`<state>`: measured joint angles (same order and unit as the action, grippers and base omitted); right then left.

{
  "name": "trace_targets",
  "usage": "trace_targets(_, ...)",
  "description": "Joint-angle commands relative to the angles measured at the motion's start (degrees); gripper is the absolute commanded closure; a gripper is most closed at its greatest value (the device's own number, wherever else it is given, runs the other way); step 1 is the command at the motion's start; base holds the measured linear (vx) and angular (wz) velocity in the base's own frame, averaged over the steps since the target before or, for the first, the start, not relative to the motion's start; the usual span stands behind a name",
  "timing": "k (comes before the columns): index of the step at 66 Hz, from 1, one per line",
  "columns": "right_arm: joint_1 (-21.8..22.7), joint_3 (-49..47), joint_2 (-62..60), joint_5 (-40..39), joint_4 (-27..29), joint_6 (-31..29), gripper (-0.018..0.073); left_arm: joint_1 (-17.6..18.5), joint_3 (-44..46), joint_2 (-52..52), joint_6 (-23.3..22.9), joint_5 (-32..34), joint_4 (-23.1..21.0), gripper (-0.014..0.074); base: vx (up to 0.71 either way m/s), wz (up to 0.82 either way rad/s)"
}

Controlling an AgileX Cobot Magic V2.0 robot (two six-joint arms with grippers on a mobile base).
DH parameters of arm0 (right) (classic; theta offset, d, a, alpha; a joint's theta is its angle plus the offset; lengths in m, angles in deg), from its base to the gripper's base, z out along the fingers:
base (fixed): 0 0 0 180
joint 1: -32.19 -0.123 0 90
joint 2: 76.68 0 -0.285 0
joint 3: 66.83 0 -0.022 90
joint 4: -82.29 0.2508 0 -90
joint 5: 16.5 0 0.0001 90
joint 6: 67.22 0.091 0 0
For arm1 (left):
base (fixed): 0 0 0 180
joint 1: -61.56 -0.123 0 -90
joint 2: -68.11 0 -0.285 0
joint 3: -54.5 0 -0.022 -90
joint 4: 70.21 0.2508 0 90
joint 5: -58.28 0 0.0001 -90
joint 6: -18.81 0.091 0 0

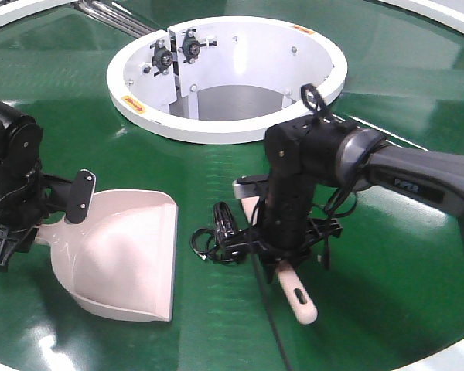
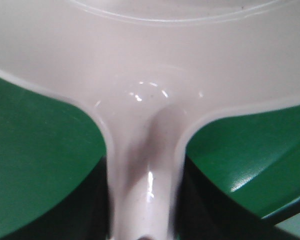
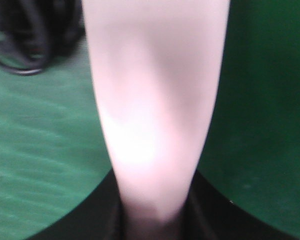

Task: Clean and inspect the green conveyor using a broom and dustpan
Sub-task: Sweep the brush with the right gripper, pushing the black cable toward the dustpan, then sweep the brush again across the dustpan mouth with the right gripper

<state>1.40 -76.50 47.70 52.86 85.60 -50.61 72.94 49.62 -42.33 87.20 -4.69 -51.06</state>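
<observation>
The glossy green conveyor [image 1: 387, 255] fills the front view, with its white ring hub [image 1: 228, 77] at the back. The pale dustpan [image 1: 127, 255] lies flat on the belt at the left, its flat edge facing right. My left gripper [image 1: 39, 226] is shut on its handle [image 2: 145, 190], which runs up into the pan [image 2: 150, 60]. At the centre right my right gripper [image 1: 280, 249] points down and is shut on the pale broom [image 3: 155, 100]. The slotted handle end [image 1: 298, 297] sticks out toward the front. The bristles are hidden.
A black tangle of cable [image 1: 220, 236] lies on the belt beside the right gripper, just right of the dustpan's edge. Silver rails [image 1: 112, 15] cross the belt at the back left. The conveyor's white outer rim [image 1: 448, 354] runs along the front right.
</observation>
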Motion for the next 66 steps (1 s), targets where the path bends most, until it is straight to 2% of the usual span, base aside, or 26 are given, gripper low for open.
trace_targets(1,-2.28,-2.15,-1.93,4.68,1.01,-0.29,0.0564,0.29,1.47,2.53,0.67,-1.19,0.53,0.0603,0.0,0.0)
trace_targets(12,-6.74,-7.01,0.88,4.68,3.48,-0.66,0.0564,0.29,1.47,2.53,0.67,-1.19,0.53,0.0603,0.0,0.0)
trace_targets(27,-13.4,-20.17,6.47,4.68,8.68,-2.92,0.0564,0.29,1.47,2.53,0.67,-1.19,0.53,0.0603,0.0,0.0)
trace_targets(35,-15.97,-25.57,7.91,4.62,8.88,-3.47,0.0564,0.29,1.47,2.53,0.67,-1.19,0.53,0.0603,0.0,0.0)
trace_targets(53,-14.93,-26.58,5.57,4.62,6.95,-3.38,0.0564,0.29,1.47,2.53,0.67,-1.19,0.53,0.0603,0.0,0.0)
trace_targets(66,-11.24,-26.58,1.74,4.62,4.22,-3.38,0.0564,0.29,1.47,2.53,0.67,-1.19,0.53,0.0603,0.0,0.0)
